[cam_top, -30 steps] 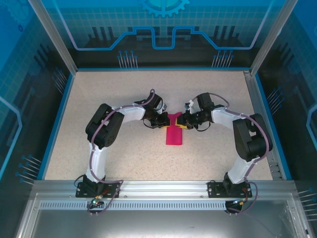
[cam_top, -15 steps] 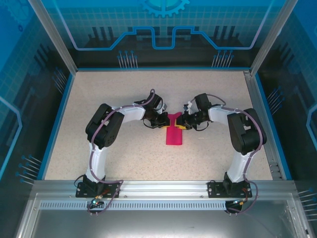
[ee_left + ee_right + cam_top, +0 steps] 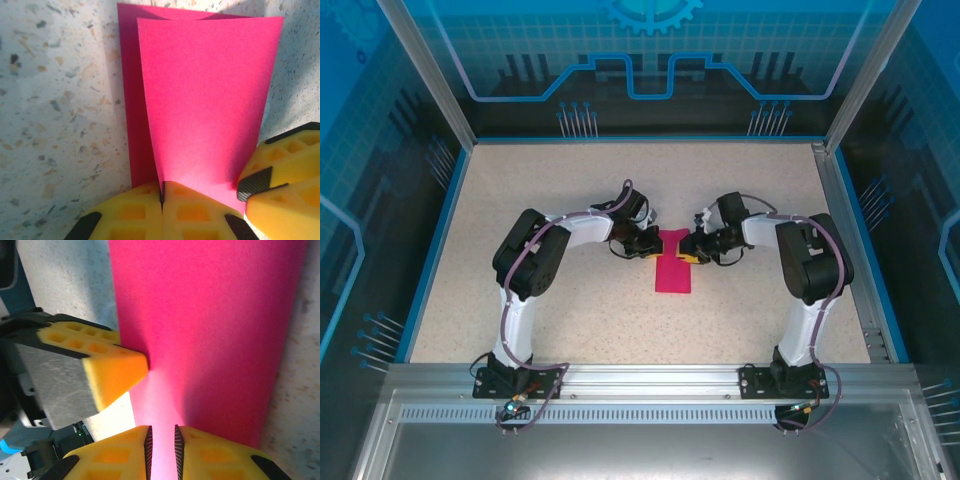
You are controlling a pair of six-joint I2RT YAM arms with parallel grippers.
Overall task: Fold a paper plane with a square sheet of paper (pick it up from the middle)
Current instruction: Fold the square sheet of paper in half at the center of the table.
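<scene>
One pink sheet (image 3: 672, 270), left jaws clamped on it, right jaws open.

The top view is bright and sharp, with blue light on the walls (image 3: 380, 200). Up close the pink paper (image 3: 200, 100) glows, with soft shadows beside it.

- A folded magenta-pink sheet of paper (image 3: 673, 272) lay flat on the speckled beige counter (image 3: 570, 190).
- Jaws of the black-and-white left arm (image 3: 532, 258) and right arm (image 3: 808, 258) touched its far end from opposite sides.
</scene>
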